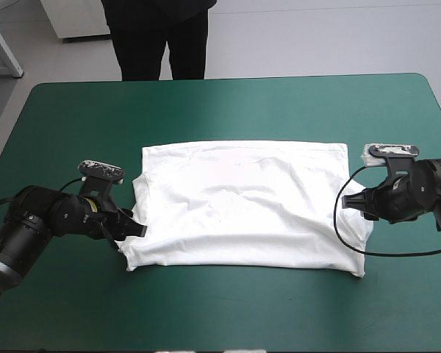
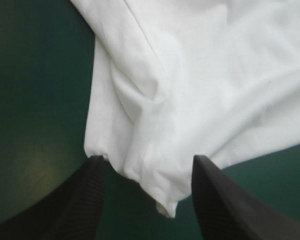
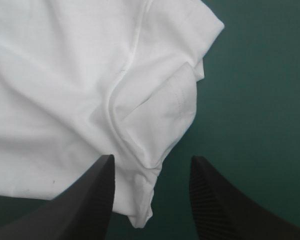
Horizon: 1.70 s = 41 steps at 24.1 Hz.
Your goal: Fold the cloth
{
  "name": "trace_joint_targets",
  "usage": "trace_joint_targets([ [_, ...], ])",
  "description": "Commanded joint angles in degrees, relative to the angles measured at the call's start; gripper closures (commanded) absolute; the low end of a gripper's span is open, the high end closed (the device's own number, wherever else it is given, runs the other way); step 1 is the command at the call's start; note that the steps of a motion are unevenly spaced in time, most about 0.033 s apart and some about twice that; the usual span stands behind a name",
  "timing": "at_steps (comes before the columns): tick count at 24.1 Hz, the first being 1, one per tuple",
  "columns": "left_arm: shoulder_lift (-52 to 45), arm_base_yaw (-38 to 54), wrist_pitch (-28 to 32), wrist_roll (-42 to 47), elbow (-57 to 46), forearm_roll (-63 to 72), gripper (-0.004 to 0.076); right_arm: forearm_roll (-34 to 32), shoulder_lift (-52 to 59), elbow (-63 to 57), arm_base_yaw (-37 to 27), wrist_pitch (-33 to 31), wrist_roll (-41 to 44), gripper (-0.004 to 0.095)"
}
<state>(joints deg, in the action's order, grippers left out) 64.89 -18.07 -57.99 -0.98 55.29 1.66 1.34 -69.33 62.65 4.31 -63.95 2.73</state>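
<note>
The white T-shirt (image 1: 242, 202) lies spread in a wide rectangle at the middle of the teal-green table. My left gripper (image 1: 136, 228) is raised above the shirt's left edge near the front corner. Its black fingers are open, and a folded sleeve edge of the T-shirt (image 2: 155, 150) lies well below them (image 2: 147, 170). My right gripper (image 1: 347, 204) sits at the shirt's right edge. It is open too, with a tucked sleeve of the T-shirt (image 3: 145, 130) lying well below its fingertips (image 3: 150, 167). Neither gripper has the cloth pinched.
Bare teal-green cover (image 1: 228, 316) runs along the front edge, with more at the back and both sides. A black cable loops beside the shirt's right front corner.
</note>
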Motion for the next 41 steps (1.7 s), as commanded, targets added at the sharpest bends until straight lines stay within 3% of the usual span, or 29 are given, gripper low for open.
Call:
trace_joint_targets([
  [1, -1.2, 0.0, 1.4, 0.2, 2.8, -3.1, 0.0356, -2.0, -0.4, 2.0, -0.8, 1.5, 0.7, 0.0458],
  [6, 1.0, 2.6, -2.9, 3.9, 2.8, -5.6, 0.037, 1.2, -2.1, 2.0, -3.5, 2.0, 0.5, 0.0458],
  [12, 9.5, 12.6, -0.2, -4.2, 2.8, 5.0, 0.037, 1.8, -2.1, 2.0, -4.1, 2.2, 0.2, 0.0459],
  [21, 21.2, 12.6, 0.5, -3.1, 2.7, 5.7, 0.037, 1.4, -2.1, 2.0, -4.1, 2.2, 0.2, 0.0465],
  [28, 21.8, 12.6, 3.0, -0.6, -3.1, 4.8, 0.0372, -0.1, -2.1, 2.0, -4.1, 2.2, 0.2, 0.0492],
  [31, 21.8, 12.6, 4.7, -0.1, -5.4, 4.8, 0.0445, -0.1, -2.1, 2.0, -4.1, 2.4, 0.2, 0.0511],
  [35, 21.8, 12.6, 6.6, -0.1, -5.7, 4.8, 0.0711, -0.1, -2.1, 2.0, -4.1, 2.4, 0.2, 0.0513],
  [36, 21.8, 12.6, 7.2, -0.1, -5.7, 4.8, 0.0744, -0.1, -2.1, 2.0, -4.1, 2.4, 0.3, 0.0513],
  [41, 21.7, 12.6, 7.0, -0.1, -5.3, 4.8, 0.0746, -0.1, -2.1, 2.0, -4.1, 1.8, 0.4, 0.0532],
])
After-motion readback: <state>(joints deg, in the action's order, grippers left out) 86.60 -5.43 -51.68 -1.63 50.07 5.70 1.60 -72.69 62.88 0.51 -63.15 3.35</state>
